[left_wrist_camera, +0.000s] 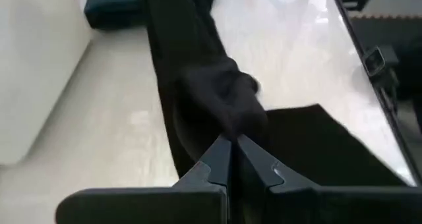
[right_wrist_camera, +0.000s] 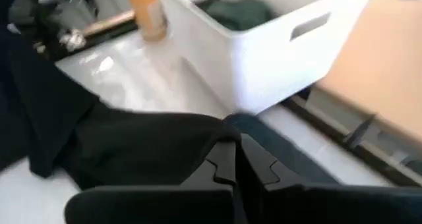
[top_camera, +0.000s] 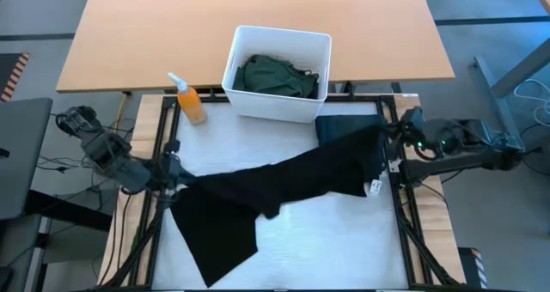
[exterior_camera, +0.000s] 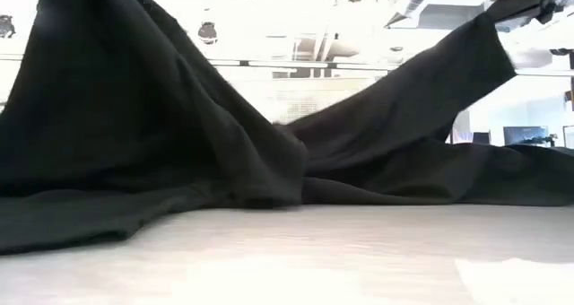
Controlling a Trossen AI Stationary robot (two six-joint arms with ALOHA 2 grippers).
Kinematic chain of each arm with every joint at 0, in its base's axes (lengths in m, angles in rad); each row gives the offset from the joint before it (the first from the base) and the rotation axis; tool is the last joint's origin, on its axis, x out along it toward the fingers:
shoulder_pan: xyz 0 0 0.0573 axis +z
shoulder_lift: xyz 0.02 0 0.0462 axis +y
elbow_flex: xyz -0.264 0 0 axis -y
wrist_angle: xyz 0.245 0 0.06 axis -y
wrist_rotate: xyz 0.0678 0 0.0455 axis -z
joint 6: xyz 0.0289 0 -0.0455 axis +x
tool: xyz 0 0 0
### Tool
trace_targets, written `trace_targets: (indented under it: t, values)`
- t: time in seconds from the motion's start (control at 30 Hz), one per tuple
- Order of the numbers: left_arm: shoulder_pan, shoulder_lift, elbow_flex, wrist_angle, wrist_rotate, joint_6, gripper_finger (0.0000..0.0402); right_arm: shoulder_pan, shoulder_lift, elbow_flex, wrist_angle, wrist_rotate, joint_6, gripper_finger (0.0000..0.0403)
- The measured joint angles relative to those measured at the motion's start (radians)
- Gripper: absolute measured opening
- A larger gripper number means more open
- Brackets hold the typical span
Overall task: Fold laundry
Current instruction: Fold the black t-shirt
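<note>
- 2 grippers share 1 garment: the left gripper (top_camera: 174,173) and the right gripper (top_camera: 384,146) each have their jaws pinched tight on an edge of the black garment (top_camera: 284,185), at opposite sides of the bench (top_camera: 326,240).
- The cloth spans between them, raised at both held ends and sagging to the bench in the middle, which looks like a stretch to spread it flat before a fold.
- A wider part of the garment trails from the left grip toward the near edge, still rumpled.
- A folded dark piece (top_camera: 344,125) lies just beside the white bin (top_camera: 249,105), likely set aside as finished.
- The bin holds a dark green garment (top_camera: 277,76), apparently waiting its turn.
- An orange bottle (top_camera: 189,101) stands beside the bin, clear of the cloth.
</note>
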Motion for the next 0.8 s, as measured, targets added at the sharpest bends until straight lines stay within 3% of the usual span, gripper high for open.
trace_targets:
  t: [0.23,0.37,0.53,0.7,0.8]
  values:
    - [-0.034,-0.047,0.053,0.000,-0.212,0.151,0.0000,-0.035,-0.032,0.016,0.045,0.268,-0.025,0.0020]
    - [-0.054,-0.043,0.042,0.208,-0.113,0.324,0.0000,-0.068,-0.064,0.023,0.031,0.357,0.013,0.0020]
    - [-0.055,0.059,0.011,0.342,-0.038,0.476,0.0000,-0.127,-0.071,0.021,0.015,0.393,0.046,0.0020]
    - [-0.002,0.265,-0.021,0.406,-0.003,0.598,0.0000,-0.181,-0.072,0.021,-0.002,0.425,0.053,0.0020]
    - [0.046,0.430,-0.011,0.346,-0.002,0.644,0.0000,-0.205,-0.072,0.021,0.000,0.425,0.052,0.0020]
